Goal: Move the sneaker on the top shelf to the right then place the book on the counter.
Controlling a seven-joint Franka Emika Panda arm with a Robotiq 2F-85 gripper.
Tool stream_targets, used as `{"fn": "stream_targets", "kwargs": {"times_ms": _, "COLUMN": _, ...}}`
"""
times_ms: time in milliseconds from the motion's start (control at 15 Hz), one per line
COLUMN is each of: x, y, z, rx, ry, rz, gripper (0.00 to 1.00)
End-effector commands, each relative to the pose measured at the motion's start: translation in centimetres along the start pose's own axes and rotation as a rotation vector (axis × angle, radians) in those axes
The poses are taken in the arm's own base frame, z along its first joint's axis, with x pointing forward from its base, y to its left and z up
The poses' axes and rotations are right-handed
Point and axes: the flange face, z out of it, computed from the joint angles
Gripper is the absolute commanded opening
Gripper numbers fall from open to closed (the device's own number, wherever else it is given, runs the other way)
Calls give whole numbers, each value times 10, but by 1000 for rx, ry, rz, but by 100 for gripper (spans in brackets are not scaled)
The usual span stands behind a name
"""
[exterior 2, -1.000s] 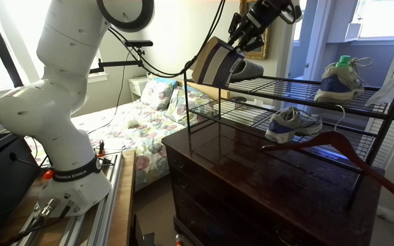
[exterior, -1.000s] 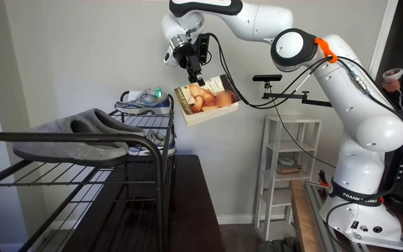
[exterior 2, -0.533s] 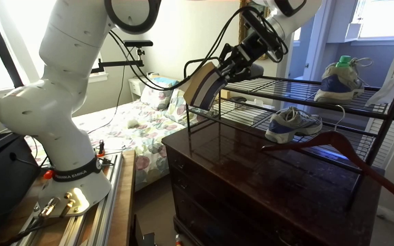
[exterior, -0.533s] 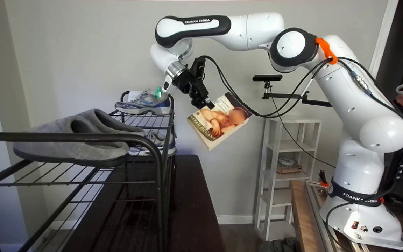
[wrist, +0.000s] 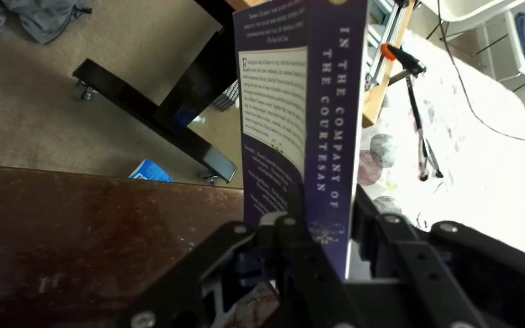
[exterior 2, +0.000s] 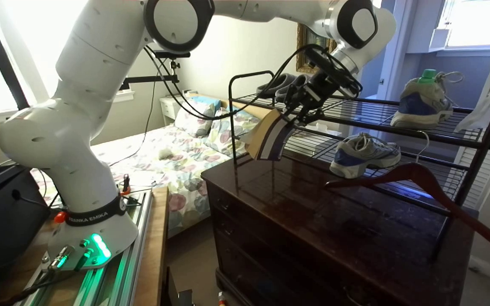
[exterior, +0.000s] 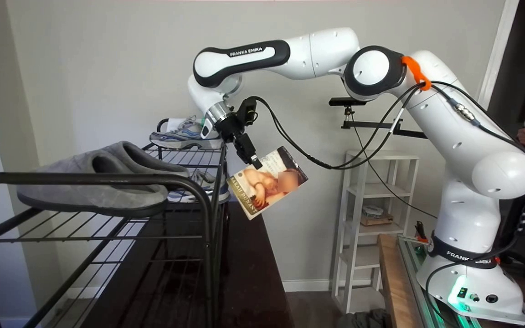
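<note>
My gripper (exterior: 255,162) is shut on a paperback book (exterior: 269,182) by its spine edge. The book hangs tilted in the air in front of the shoe rack, above the dark wooden counter (exterior 2: 304,204). In the wrist view the fingers (wrist: 328,200) sit on both sides of the purple spine of the book (wrist: 335,118). The grey and blue sneaker (exterior 2: 419,106) stands on the rack's top shelf, with a green bottle cap behind or in it; the sneaker also shows in an exterior view (exterior: 187,134), partly behind the wrist.
The black wire rack (exterior: 210,218) stands on the counter. Grey slippers (exterior: 98,182) sit on its top shelf. Another sneaker (exterior 2: 364,155) is on the lower shelf. A wooden hanger (exterior 2: 423,178) leans in front of the rack. A bed (exterior 2: 151,157) lies behind.
My gripper has come down with the book still held, from above the top shelf's height to nearer the counter. The book has tilted more. The sneakers and slippers have not moved.
</note>
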Motion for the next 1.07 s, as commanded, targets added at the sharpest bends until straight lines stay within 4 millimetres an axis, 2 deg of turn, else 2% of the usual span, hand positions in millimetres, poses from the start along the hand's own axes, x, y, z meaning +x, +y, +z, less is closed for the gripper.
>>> {"fn": "stream_targets", "kwargs": {"times_ms": 0, "x": 6, "y": 6, "z": 2, "rx": -27, "ry": 37, "rz": 74, "gripper": 7}}
{"fn": "stream_targets", "kwargs": {"times_ms": 267, "x": 8, "y": 20, "z": 3, "rx": 15, "ry": 172, "rz": 68, "gripper": 7}}
{"fn": "stream_targets", "kwargs": {"times_ms": 667, "x": -22, "y": 28, "z": 19, "rx": 158, "ry": 405, "rz": 65, "gripper": 7}}
{"fn": "stream_targets", "kwargs": {"times_ms": 867, "x": -29, "y": 26, "z": 36, "rx": 237, "ry": 500, "rz": 76, "gripper": 7}}
{"fn": "stream_targets", "kwargs": {"times_ms": 1000, "x": -30, "y": 21, "z": 55, "rx": 292, "ry": 536, "rz": 79, "gripper": 7}}
